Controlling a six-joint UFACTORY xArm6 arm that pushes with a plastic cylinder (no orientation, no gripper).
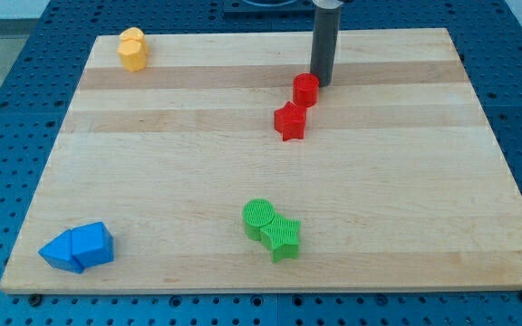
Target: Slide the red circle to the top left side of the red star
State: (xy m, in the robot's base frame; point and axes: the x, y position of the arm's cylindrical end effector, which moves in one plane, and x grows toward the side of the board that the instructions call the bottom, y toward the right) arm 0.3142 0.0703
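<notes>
Behind the red circle (305, 90), my tip (321, 83) touches it.

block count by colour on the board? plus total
Red: 2, red circle and red star
Green: 2, green circle and green star
Yellow: 2, yellow blocks, touching, shapes unclear
Blue: 2, blue blocks, touching, shapes unclear
Total: 8
My tip sits at the red circle's upper right.

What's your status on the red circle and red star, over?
My tip at the red circle's upper right, touching or nearly. Red circle sits just top right of the red star, not yet top left. Nothing in the way.
</notes>
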